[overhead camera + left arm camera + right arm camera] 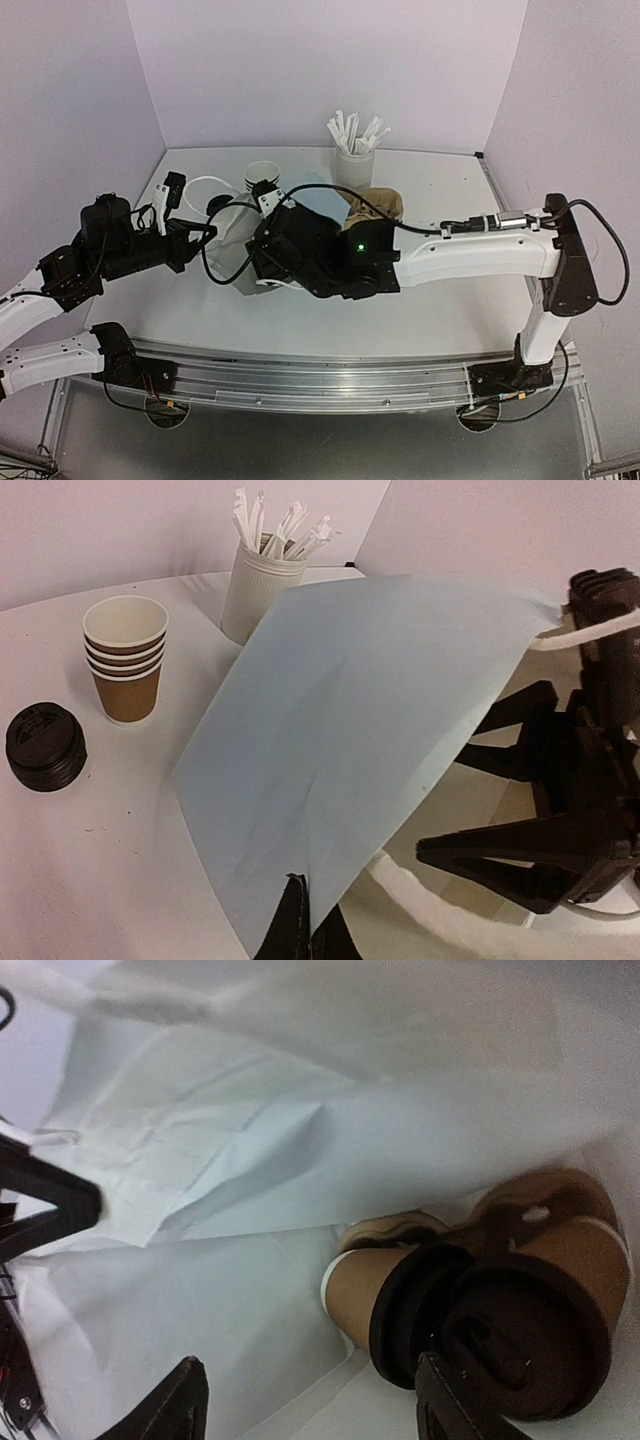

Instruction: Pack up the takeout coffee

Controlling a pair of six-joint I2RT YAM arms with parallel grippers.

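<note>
Four nested kraft cups (125, 660), one black lid stack (45, 745), one straw cup (258, 585), one white bag (360, 740) — plus two lidded cups (355, 1300)

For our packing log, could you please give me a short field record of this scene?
left claw: shut on the edge of the white paper bag, holding it up
right claw: open, reaching into the bag
by right claw: lidded brown cups, apparently inside the bag, not gripped
outside bag: stack of brown cups, no lids on; stack of black lids beside it
also on table: white cup of wrapped straws
</note>
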